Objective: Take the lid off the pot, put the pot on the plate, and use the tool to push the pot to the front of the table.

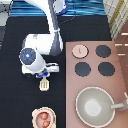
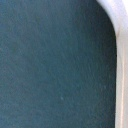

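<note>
The claw hangs over the black bench, its grip hidden beneath the hand, just above the tool; the pot sits uncovered on the plate, the lid on the stove.

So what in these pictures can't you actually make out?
- Hand: in the exterior view it sits right above the tool; the arm's bulk hides any contact between them.
- Wrist view: only bare table and a pale curved edge that I cannot identify.
- Plate: the pot covers most of it, and the bottom edge cuts it off.
- Lid: lies on the stove, its knob barely visible.
</note>
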Motion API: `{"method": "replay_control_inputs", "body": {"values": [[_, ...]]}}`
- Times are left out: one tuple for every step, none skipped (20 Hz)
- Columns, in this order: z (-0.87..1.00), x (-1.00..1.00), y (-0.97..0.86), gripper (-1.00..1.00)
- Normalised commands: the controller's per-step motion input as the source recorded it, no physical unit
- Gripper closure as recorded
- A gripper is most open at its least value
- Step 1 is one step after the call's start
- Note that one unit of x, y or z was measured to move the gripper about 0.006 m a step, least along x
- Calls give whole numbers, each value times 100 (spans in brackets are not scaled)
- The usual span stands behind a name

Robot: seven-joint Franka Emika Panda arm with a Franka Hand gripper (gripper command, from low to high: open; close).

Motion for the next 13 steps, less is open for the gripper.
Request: {"method": "replay_control_inputs", "body": {"values": [[95,-79,29,-100],[100,-62,19,-100],[100,-51,11,-100],[100,-47,7,-100],[100,-41,3,-100],[100,-37,1,-100],[100,-36,1,-100],[100,-32,0,-100],[100,-31,0,-100],[100,-29,0,-100],[100,-24,0,-100],[100,-20,0,-100],[100,-19,0,-100]]}}
